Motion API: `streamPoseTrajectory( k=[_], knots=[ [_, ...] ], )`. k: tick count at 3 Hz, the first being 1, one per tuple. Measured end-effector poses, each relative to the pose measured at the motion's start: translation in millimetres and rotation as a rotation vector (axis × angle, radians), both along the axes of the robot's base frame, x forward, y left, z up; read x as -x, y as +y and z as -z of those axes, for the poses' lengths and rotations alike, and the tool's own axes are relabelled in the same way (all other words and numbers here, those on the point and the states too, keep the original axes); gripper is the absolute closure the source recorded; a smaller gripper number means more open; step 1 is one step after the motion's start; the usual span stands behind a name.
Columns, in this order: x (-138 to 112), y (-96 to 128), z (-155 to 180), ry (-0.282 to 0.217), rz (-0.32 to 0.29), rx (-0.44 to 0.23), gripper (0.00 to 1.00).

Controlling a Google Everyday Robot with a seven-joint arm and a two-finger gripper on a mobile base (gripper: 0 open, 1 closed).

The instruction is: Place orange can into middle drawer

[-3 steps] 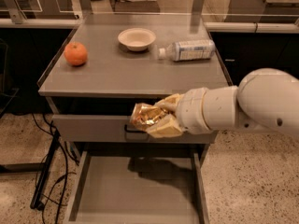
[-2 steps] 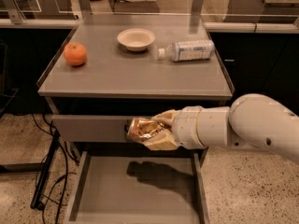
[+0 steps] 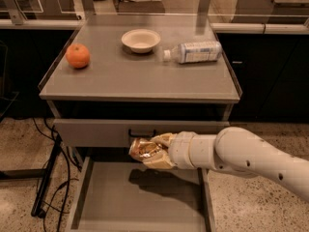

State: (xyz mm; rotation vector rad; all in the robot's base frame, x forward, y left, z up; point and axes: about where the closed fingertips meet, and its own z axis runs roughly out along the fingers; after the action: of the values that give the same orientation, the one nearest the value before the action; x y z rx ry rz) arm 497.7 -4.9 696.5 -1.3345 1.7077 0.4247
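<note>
My gripper [image 3: 150, 152] is shut on the orange can [image 3: 141, 149], a shiny gold-orange can held on its side. It hangs in the air above the back part of the open middle drawer [image 3: 140, 202], whose flat grey floor shows the gripper's shadow. The can is just in front of and below the closed drawer front with a black handle [image 3: 141, 132]. My white arm [image 3: 241, 156] reaches in from the right.
On the cabinet top stand a round orange fruit [image 3: 77, 55] at the left, a white bowl [image 3: 140, 40] in the middle back and a clear plastic bottle [image 3: 194, 51] lying on its side at the right. Black cables [image 3: 46, 178] hang beside the cabinet at the left.
My gripper with the can has moved lower, closer to the open drawer's floor. The things on the cabinet top have not moved.
</note>
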Motion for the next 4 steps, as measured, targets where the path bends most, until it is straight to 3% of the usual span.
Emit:
streamPoseTrajectory(
  k=[1,2,4],
  knots=[
    [0,0,0,0.001,0.000,0.000,1.00],
    [-1,3,24,0.045,0.008,-0.022,1.00],
    [-3,4,108,0.140,0.039,-0.061,1.00]
  ],
)
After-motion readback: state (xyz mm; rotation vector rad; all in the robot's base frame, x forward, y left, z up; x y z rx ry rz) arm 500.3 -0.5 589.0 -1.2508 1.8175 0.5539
